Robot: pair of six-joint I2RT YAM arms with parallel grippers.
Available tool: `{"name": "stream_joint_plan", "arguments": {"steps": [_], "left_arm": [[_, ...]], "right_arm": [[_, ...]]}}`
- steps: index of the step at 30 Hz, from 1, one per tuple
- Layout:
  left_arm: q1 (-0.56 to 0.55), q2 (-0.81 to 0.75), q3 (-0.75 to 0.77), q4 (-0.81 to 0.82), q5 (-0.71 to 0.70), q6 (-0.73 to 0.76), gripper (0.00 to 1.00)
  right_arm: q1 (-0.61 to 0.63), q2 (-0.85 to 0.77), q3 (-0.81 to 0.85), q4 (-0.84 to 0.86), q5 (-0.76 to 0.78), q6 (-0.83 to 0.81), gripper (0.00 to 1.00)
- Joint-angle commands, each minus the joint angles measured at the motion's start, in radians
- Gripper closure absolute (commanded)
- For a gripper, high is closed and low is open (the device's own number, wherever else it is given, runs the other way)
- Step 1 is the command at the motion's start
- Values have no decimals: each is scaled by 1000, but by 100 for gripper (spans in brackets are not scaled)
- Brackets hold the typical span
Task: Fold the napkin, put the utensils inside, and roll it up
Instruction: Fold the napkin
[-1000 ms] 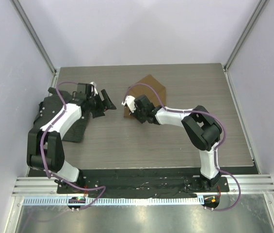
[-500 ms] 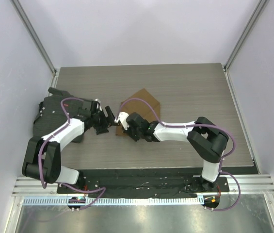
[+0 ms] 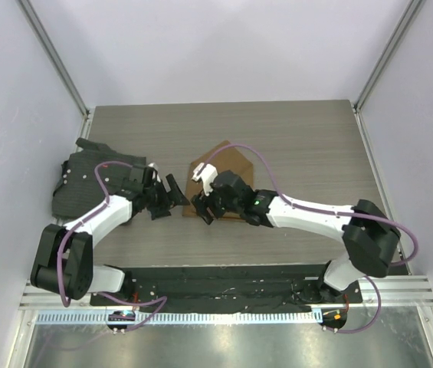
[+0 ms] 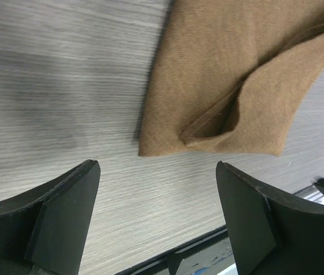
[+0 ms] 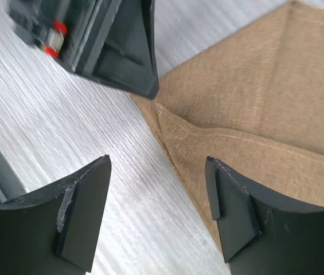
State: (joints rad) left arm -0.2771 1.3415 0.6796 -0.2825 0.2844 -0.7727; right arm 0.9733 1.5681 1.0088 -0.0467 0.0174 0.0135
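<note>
The tan-brown napkin (image 3: 231,159) lies partly folded on the wooden table, with a flap doubled over near its left corner (image 4: 225,74). My left gripper (image 3: 168,196) is open just left of that corner, nothing between its fingers (image 4: 159,215). My right gripper (image 3: 203,208) is open at the napkin's near-left edge (image 5: 253,114). It holds nothing; one finger (image 5: 233,212) hangs over the cloth and the other over bare table. The utensils are out of view.
A dark grey-black mat (image 3: 82,184) lies at the table's left edge under my left arm. The left gripper's finger (image 5: 121,46) shows close ahead in the right wrist view. A black strip (image 3: 231,276) borders the table's near edge.
My right gripper, shut a second ago, has opened and let go of the napkin after drawing it nearer and leftward. The left gripper has come in close to the napkin's left corner.
</note>
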Motion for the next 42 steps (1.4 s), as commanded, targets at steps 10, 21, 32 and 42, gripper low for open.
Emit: {"name": "stream_joint_plan", "arguments": {"steps": [10,21,32,42], "left_arm": [[-56,80,26,103,4,21,12],[-80,117,34,124,-16,24,11],[-80,150,32,141,-19,27,11],[-91,168,23,154,2,24,27]], "right_arm": [[-150,-45,-90,-87,4,253,50],[-150,98,-78,-10,-13,263,58],[-148,142,-79,-2,-93,260,62],[-150,162,-72,-5,-88,263,63]]}}
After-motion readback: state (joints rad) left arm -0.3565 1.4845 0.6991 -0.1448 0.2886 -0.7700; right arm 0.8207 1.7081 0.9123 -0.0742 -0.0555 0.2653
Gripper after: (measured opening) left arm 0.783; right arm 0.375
